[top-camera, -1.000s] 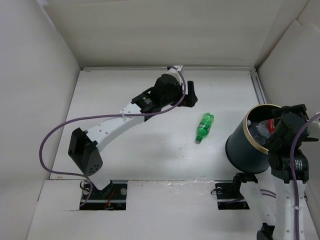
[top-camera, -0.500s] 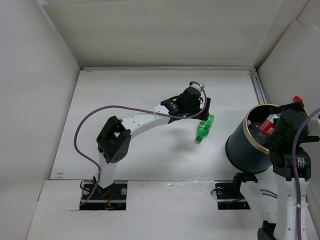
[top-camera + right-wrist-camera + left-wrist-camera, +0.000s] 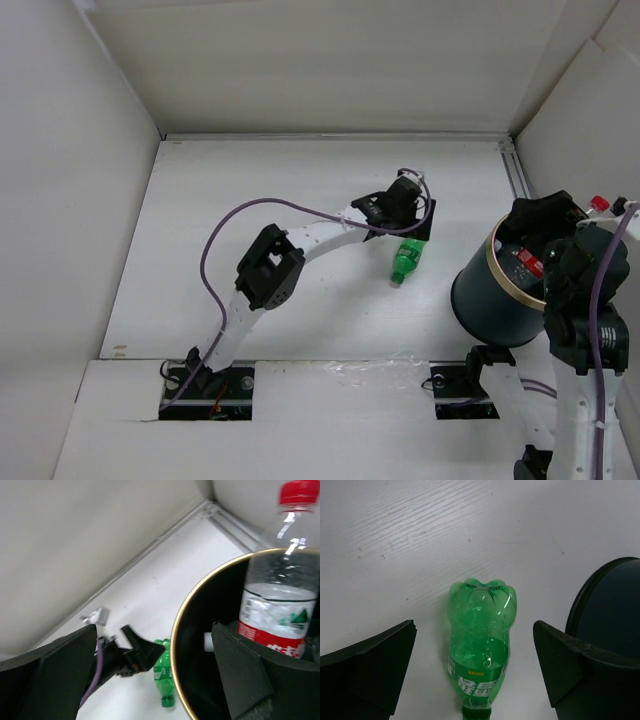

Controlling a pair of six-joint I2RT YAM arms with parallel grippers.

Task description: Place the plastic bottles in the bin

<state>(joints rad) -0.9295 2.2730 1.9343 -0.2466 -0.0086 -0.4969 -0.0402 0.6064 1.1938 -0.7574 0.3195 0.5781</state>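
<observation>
The left end effector (image 3: pixel 474 626), fingers spread wide, hovers over the green bottle (image 3: pixel 480 635), which lies on the tabletop (image 3: pixel 250 200) just left of the bin (image 3: pixel 488 310). The right end effector (image 3: pixel 154 630), fingers apart and holding nothing, hangs above the bin, where a red-capped bottle (image 3: pixel 279 605) stands upright.

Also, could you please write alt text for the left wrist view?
A green bottle lies on the white table, centred in the open left gripper, its base pointing away from the camera. The bin edges in at right.

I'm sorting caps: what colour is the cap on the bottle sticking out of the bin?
Red cap, best seen in the right wrist view.
</observation>
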